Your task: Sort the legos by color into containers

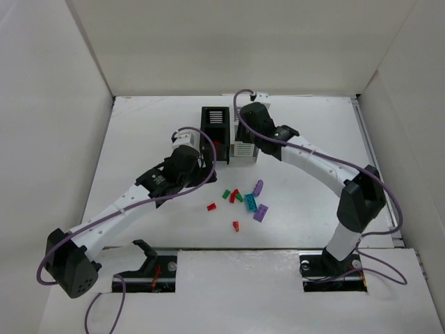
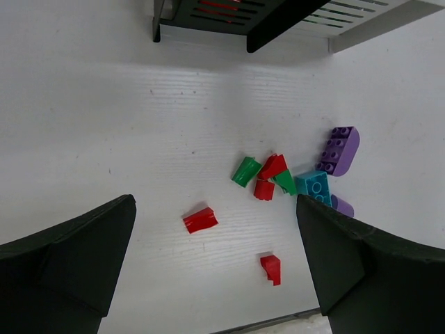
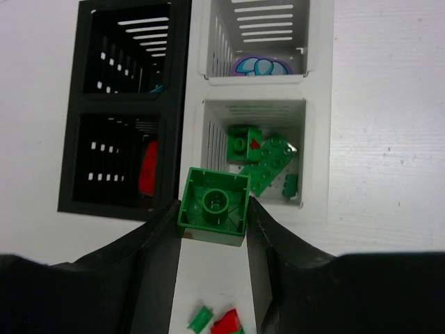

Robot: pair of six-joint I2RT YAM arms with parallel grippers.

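- Legos (image 1: 243,198) not yet sorted lie in a loose cluster on the table (image 1: 139,132), just in front of the bins and between your two arms.
- Your right gripper (image 3: 212,223) is pinching a green brick (image 3: 213,206). The fingers are narrow and snug on two of its sides, and its hollow underside faces the wrist cam.
- In that wrist view the brick sits over the near rim, right where the black bin (image 3: 181,104) and the white bin (image 3: 316,139) touch side by side. You can't tell how high above the rim it is.
- The white bin's near compartment holds green pieces (image 3: 268,163) and its far one holds a purple-ish piece (image 3: 254,67). The black bin's near compartment has a red piece (image 3: 147,167).
- Your left gripper (image 2: 214,236) hangs left of the cluster with its fingers wide apart and nothing in them. A lone red lego (image 2: 200,219) shows between them.
- For room, you've got bare table left of the cluster and right of the white bin. Another red lego (image 2: 271,268) lies nearest the table's near edge.
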